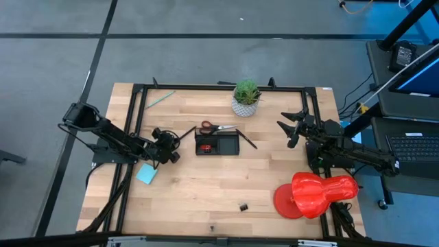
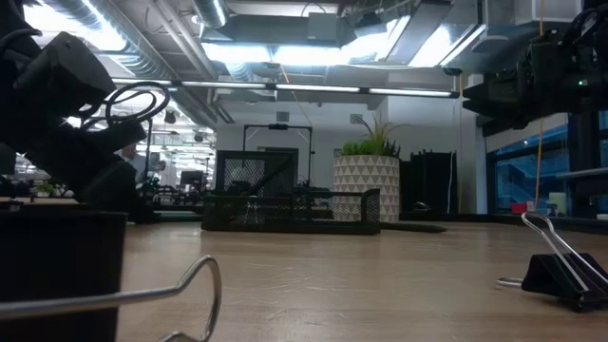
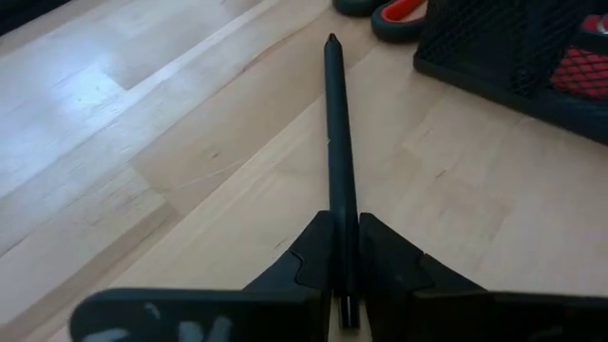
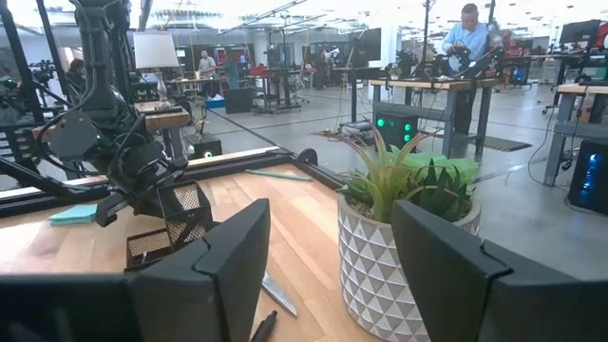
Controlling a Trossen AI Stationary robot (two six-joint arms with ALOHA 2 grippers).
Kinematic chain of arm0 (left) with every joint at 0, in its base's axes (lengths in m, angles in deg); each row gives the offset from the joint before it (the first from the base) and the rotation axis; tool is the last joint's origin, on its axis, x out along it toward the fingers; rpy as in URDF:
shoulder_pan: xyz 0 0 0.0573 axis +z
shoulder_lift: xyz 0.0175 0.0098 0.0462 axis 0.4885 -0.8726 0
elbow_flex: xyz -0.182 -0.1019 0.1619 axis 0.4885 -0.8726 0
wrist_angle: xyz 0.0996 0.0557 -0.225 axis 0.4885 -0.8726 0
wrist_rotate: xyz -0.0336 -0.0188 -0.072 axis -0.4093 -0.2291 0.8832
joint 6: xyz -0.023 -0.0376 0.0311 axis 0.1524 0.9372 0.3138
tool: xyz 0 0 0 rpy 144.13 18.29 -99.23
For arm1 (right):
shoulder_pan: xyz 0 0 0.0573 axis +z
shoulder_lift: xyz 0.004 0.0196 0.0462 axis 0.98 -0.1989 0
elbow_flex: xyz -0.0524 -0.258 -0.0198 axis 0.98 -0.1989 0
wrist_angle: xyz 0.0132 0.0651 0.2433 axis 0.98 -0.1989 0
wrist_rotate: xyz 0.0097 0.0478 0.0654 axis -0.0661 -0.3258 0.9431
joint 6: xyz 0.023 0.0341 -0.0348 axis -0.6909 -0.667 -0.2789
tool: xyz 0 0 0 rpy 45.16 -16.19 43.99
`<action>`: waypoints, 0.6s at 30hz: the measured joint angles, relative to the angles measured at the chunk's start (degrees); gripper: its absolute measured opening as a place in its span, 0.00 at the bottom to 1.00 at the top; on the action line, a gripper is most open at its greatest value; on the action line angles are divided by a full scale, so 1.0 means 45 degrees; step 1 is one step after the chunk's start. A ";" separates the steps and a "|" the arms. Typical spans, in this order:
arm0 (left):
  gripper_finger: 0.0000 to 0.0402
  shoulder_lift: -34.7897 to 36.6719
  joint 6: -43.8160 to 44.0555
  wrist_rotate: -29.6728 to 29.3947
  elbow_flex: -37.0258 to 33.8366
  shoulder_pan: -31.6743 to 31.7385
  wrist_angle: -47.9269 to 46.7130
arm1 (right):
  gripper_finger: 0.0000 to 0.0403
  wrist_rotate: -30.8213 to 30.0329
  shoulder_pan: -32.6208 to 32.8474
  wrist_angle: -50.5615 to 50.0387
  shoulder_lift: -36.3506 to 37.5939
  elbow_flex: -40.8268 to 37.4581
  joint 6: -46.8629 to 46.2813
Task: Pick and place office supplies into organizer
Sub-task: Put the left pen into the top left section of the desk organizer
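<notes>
My left gripper stands left of the black mesh organizer, shut on a thin dark pen. The pen points toward the red-handled scissors, which lie along the organizer's far side. A second dark pen lies right of the organizer. The green pencil is at the far left, the light blue notepad near my left arm, a black clip toward the near edge. My right gripper hovers open at the right, beside the plant. My left gripper pinches the pen near its back end between its two fingers. The fingers slant downward from the table's left and lie along the pen. The pen runs straight out ahead of them, its tip low over the wood by the scissors handles; whether it touches the table I cannot tell.
A potted green plant stands at the far middle, close in front of my right gripper. A large red plastic object sits at the near right. A black frame rail borders the table's left and far sides. Bare wood lies in front of the organizer.
</notes>
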 joint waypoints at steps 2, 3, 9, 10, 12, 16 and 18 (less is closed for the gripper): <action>0.07 0.0000 -0.0012 0.0041 0.0005 -0.0010 0.0027 | 0.56 0.0000 0.0002 -0.0005 0.0000 0.0000 0.0005; 0.07 0.0000 -0.0012 -0.0014 0.0005 -0.0010 0.0051 | 0.56 0.0001 0.0003 -0.0005 0.0000 0.0000 0.0005; 0.07 0.0000 -0.0109 -0.0091 0.0005 -0.0019 0.0175 | 0.56 0.0004 0.0004 -0.0005 0.0000 0.0000 0.0005; 0.07 0.0000 -0.0114 -0.0100 0.0005 -0.0019 0.0184 | 0.56 -0.0001 0.0002 -0.0007 0.0000 0.0000 0.0007; 0.07 0.0000 -0.0270 -0.0101 0.0026 -0.0019 0.0179 | 0.56 0.0004 -0.0001 -0.0005 0.0000 0.0000 0.0005; 0.07 -0.0011 -0.0730 -0.0081 0.0196 -0.0010 0.0096 | 0.56 -0.0001 0.0002 -0.0010 0.0000 0.0000 0.0007; 0.07 -0.0015 -0.1005 0.0059 0.0351 -0.0012 0.0093 | 0.56 0.0001 0.0001 -0.0010 0.0000 0.0000 0.0005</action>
